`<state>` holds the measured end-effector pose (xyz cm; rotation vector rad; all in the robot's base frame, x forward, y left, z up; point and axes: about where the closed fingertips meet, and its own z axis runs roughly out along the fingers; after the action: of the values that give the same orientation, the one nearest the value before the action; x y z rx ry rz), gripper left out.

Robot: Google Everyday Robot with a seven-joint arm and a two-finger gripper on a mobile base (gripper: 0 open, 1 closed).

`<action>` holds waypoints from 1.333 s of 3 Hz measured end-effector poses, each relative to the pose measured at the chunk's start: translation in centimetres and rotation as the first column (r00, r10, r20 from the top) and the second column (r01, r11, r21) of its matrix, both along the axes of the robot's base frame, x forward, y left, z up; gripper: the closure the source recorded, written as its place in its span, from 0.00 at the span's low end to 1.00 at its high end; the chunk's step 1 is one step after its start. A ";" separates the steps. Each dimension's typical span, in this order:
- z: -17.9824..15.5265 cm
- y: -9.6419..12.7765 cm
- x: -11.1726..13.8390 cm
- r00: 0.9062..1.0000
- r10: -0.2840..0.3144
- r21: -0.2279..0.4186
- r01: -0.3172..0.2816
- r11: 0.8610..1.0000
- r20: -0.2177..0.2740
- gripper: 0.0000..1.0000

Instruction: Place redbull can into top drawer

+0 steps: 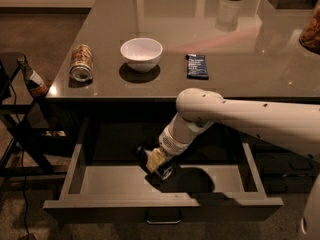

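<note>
The top drawer (120, 181) is pulled open below the counter, a wide shallow grey tray with a small metal handle at its front centre. My gripper (154, 160) reaches down into it from the white arm at right. It is shut on the redbull can (163, 171), a slim dark-blue can with a silver end, which lies tilted just above or on the drawer floor near the middle.
On the counter (225, 49) stand an orange-brown and white can (81, 62) lying on its side, a white bowl (141, 53) and a flat dark-blue packet (197, 65). A black frame with cables (20, 129) stands at the left. Smaller dark drawers (285, 169) are at right.
</note>
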<state>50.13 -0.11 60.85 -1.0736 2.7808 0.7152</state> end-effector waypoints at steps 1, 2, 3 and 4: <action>-0.4 -0.7 -1.5 1.000 -0.014 -0.016 0.014 1.000 -0.021 1.00; -0.7 -1.3 -2.4 0.999 -0.014 -0.023 0.013 1.000 -0.044 1.00; -0.7 -1.3 -2.4 0.999 -0.014 -0.023 0.013 1.000 -0.044 0.81; -0.7 -1.3 -2.4 0.999 -0.014 -0.023 0.013 1.000 -0.044 0.57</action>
<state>47.70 -1.37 60.16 -1.0542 2.8369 0.7167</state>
